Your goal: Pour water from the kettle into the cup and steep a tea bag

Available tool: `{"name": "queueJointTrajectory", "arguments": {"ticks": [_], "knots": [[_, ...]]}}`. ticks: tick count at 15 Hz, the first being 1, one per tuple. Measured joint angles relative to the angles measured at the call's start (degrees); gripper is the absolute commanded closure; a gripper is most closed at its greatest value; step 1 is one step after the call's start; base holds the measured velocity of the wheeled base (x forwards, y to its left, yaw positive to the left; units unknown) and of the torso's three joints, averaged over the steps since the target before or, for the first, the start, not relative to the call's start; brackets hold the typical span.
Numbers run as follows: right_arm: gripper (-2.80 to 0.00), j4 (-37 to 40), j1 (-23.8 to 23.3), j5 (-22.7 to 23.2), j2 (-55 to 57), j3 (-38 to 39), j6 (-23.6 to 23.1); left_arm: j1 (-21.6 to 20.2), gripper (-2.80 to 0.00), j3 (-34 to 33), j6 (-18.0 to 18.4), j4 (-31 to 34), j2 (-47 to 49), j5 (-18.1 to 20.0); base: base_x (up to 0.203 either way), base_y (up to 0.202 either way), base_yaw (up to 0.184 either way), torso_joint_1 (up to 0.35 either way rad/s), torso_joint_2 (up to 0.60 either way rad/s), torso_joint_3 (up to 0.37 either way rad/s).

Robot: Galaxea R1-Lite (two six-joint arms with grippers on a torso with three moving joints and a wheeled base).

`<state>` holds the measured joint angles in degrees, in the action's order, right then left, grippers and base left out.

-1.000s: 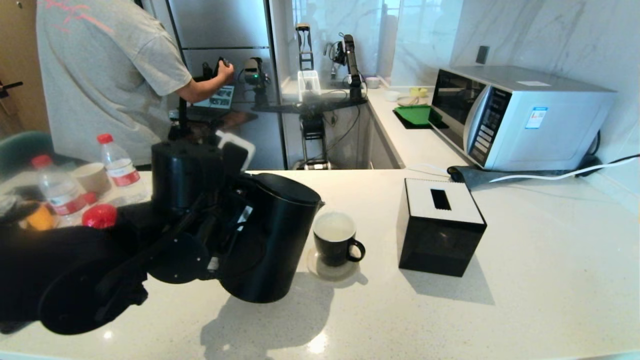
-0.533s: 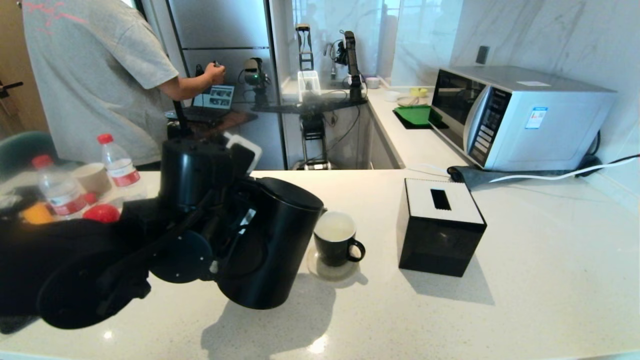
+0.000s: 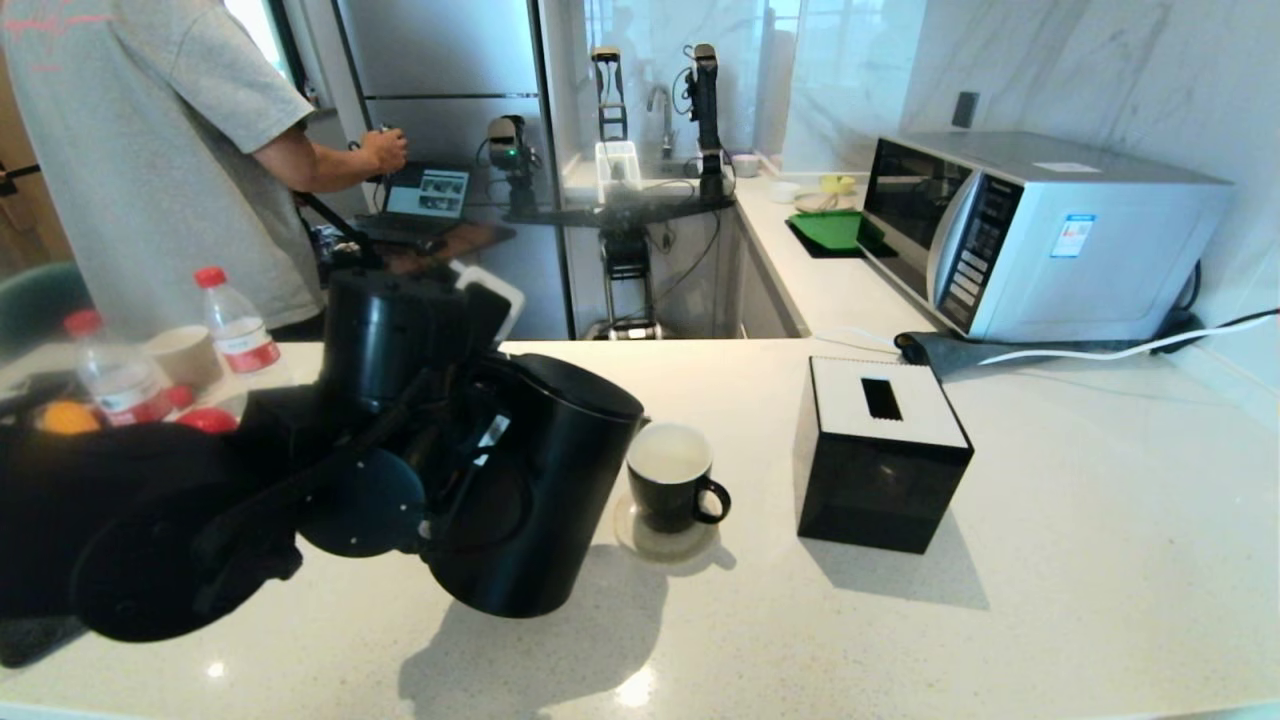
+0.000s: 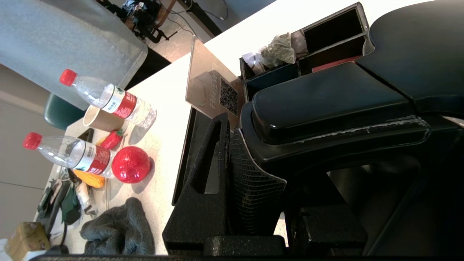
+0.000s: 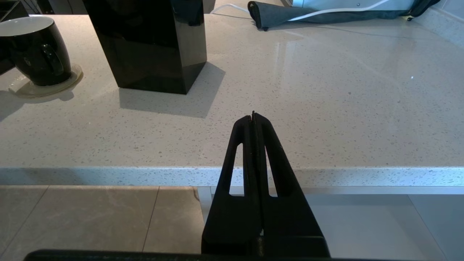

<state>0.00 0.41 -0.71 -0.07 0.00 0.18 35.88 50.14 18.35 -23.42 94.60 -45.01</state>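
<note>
Kettle (image 3: pixel 545 480) tilted toward cup (image 3: pixel 672 476) — left gripper (image 4: pixel 232 159) clamped on handle.

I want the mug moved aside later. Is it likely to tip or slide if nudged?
The cup looks narrower at the base than at the rim, so tipping seems possible. It stands on a thin coaster on the glossy countertop, so cup and coaster might slide together. It may hold water and could slosh.
</note>
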Motion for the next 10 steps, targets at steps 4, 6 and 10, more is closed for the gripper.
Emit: {"name": "queueJointTrajectory", "arguments": {"ticks": [4,6,10], "knots": [[0.00,0.0,0.0,0.0,0.0,0.0,0.0,-0.4,0.00,0.5,0.0,2.3,0.0,0.0,0.000,0.000,0.000,0.000,0.00,0.000],[0.00,0.0,0.0,0.0,0.0,0.0,0.0,-0.5,0.00,0.6,0.0,2.5,0.0,0.0,0.000,0.000,0.000,0.000,0.00,0.000],[0.00,0.0,0.0,0.0,0.0,0.0,0.0,-1.3,0.00,1.2,2.5,2.6,0.2,0.0,0.000,0.000,0.000,0.000,0.00,0.000]]}}
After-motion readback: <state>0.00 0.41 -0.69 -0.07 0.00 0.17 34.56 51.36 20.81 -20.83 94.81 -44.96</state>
